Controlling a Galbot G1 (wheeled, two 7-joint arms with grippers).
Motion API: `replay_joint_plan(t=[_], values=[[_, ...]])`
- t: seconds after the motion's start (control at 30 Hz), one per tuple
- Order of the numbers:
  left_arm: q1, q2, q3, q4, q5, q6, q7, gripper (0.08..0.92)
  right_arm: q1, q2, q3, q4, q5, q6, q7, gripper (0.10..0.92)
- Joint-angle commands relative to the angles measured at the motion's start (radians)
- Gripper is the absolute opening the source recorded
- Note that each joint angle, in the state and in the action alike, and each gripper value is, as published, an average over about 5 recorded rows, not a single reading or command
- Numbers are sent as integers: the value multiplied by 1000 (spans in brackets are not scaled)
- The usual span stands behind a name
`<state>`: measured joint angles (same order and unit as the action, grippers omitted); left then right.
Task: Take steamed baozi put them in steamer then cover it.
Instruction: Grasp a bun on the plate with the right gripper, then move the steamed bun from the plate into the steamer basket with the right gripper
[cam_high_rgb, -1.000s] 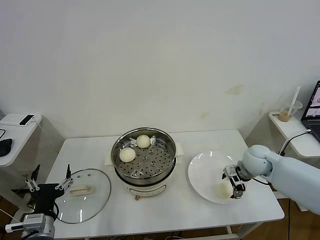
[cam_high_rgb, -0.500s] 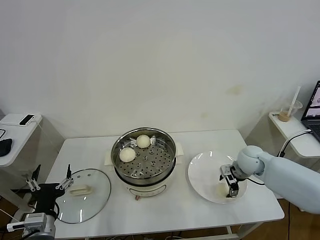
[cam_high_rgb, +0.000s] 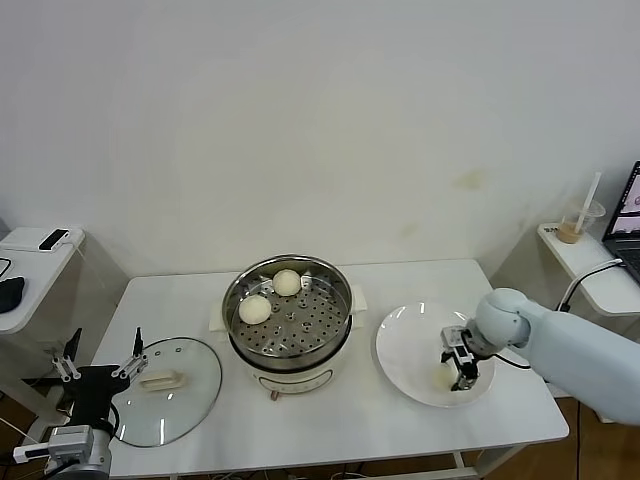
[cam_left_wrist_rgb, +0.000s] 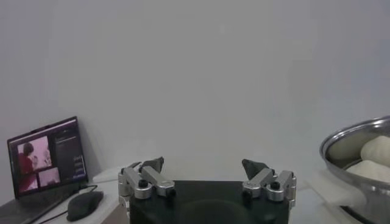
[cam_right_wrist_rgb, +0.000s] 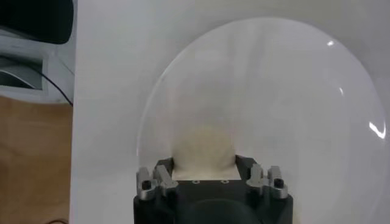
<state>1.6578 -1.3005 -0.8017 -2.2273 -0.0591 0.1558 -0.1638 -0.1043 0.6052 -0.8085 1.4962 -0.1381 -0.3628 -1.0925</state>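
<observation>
- The right gripper (cam_high_rgb: 457, 365) is down on the white plate (cam_high_rgb: 405, 340) at the right of the bench (cam_high_rgb: 180, 300), its two fingers standing on either side of a steamed baozi (cam_right_wrist_rgb: 204, 149). The right wrist view shows the bun filling the gap between them, so I judge the fingers closed on it, or very nearly so.
- That bun sits at the near right of the plate, which is why the arm reaches in from the right edge of the bench.
- The steamer (cam_high_rgb: 288, 310) stands at the middle of the bench, uncovered, so buns can be lowered straight in. Two baozi (cam_high_rgb: 271, 296) already lie on its perforated floor, toward the far left, leaving the near and right part free for more.
- The cover (cam_high_rgb: 166, 388) lies flat on the bench to the left of the steamer, handle up, well apart from the plate, so it does not block the route from plate to steamer.
- The left gripper (cam_left_wrist_rgb: 203, 176) waits at the near left corner by the cover, fingers spread and holding nothing, well placed to take the handle once loading is finished.
- Likely next: lift the bun clear of the plate and carry it left.
</observation>
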Motion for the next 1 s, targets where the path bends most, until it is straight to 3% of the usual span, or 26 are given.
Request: replay_joint_plan(t=[0.03, 0.5, 1.0], values=[[1, 1, 1, -5, -1, 0, 0, 823, 13, -18, 13, 11, 10, 3, -10, 615], [2, 10, -7, -18, -12, 0, 2, 823, 384, -10, -52, 14, 147, 38, -48, 620], [11, 8, -39, -29, -22, -2, 2, 823, 735, 301, -265, -8, 281, 17, 0, 628]])
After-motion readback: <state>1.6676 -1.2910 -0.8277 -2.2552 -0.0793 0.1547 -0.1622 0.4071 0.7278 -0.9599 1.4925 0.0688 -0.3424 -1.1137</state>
